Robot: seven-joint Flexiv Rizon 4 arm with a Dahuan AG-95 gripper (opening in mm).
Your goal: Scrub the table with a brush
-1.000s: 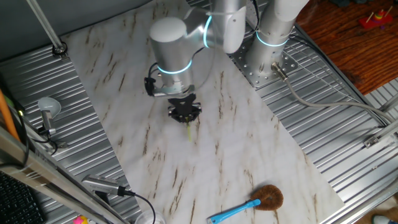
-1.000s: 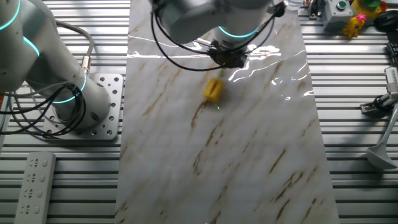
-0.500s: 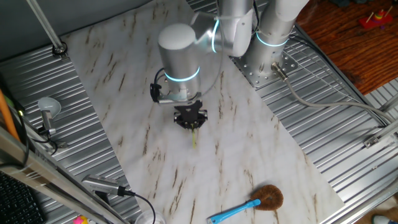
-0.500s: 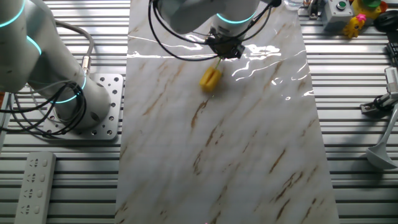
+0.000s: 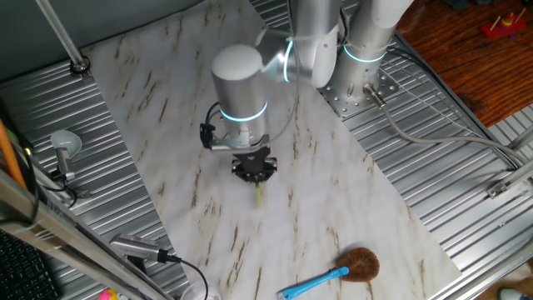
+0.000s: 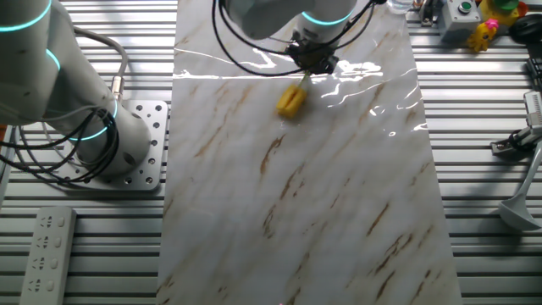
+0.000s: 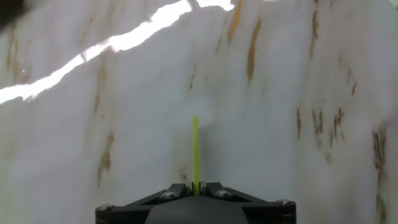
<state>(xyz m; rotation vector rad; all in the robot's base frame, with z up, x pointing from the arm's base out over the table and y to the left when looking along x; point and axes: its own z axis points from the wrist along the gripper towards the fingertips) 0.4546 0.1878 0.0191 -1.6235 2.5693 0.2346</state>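
The gripper (image 5: pixel 253 169) hangs over the middle of the surface (image 5: pixel 158 92), a white marble-patterned sheet with brown streaks. Its fingers (image 7: pixel 211 188) are drawn narrow and clamp the thin yellow-green stick of the brush (image 6: pixel 293 99). In the hand view the two black finger tips meet on either side of the stick (image 7: pixel 195 152), which runs straight out from them over the surface (image 7: pixel 298 74).

In the other fixed view the gripper (image 6: pixel 312 59) sits near the far end of the surface (image 6: pixel 339 212), among bright glare streaks, and the brush slants down from it toward the camera. The short yellow bristle head lies low over the sheet, just beside a brown streak; whether the bristles touch the sheet cannot be told. In the first fixed view only the stick (image 5: pixel 258 196) shows below the black fingers, pointing at the near edge.

A blue brush (image 5: pixel 333 273) with a round brown bristle head lies near the near corner of the surface, well apart from the gripper. The arm's base (image 6: pixel 127 144) is bolted to the ribbed grey metal beside the sheet. A power strip lies on the metal near that base.
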